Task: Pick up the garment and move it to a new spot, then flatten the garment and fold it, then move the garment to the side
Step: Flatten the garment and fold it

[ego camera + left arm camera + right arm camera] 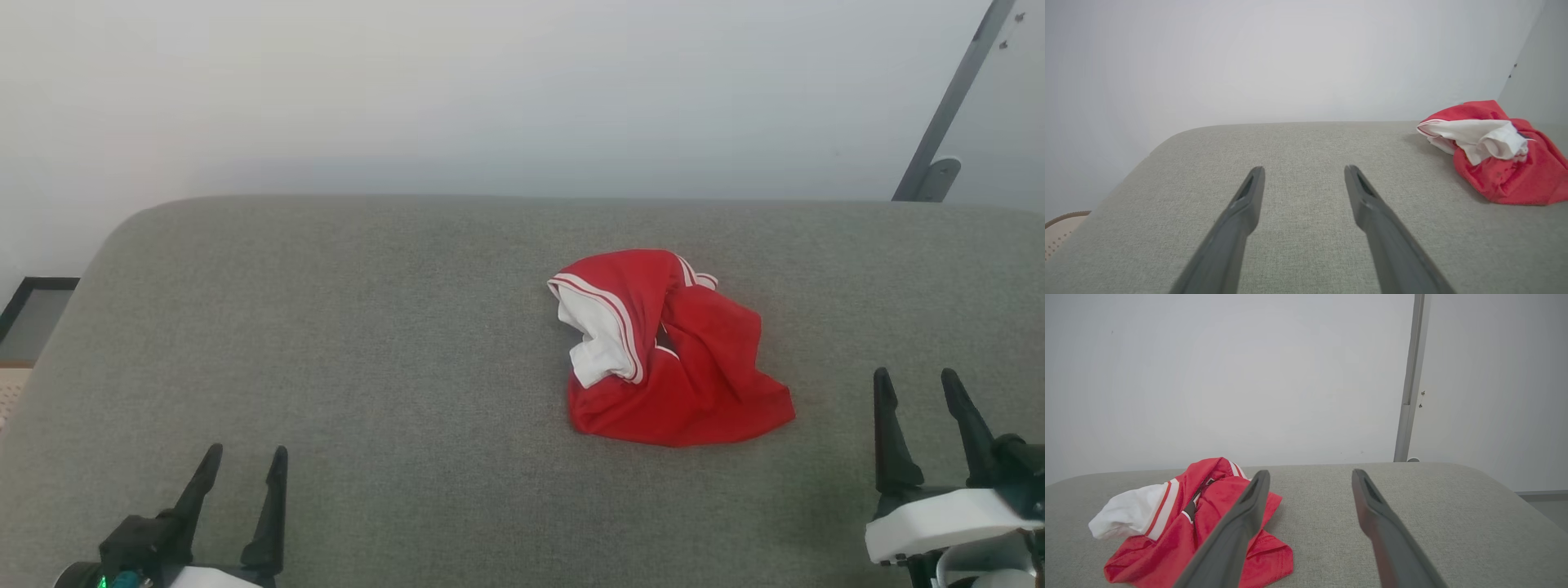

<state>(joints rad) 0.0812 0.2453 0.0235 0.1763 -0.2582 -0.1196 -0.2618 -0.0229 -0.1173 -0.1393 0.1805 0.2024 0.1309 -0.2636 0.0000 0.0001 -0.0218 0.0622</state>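
The red jersey [678, 359] lies crumpled in a loose heap on the grey upholstered surface [367, 343]. In the head view it sits right of the middle and somewhat toward the far edge. It is bunched and folded over itself rather than spread flat, with deep creases running through the red cloth. A white sleeve [600, 339] sticks out on its left side, bordered by red-and-white striped trim [612, 306] that curves along the sleeve's edge. More of the same trim peeks out at the heap's far top. A small dark patch outlined in white shows in a fold near the middle, too hidden to read. The near red edge rests flat on the surface.
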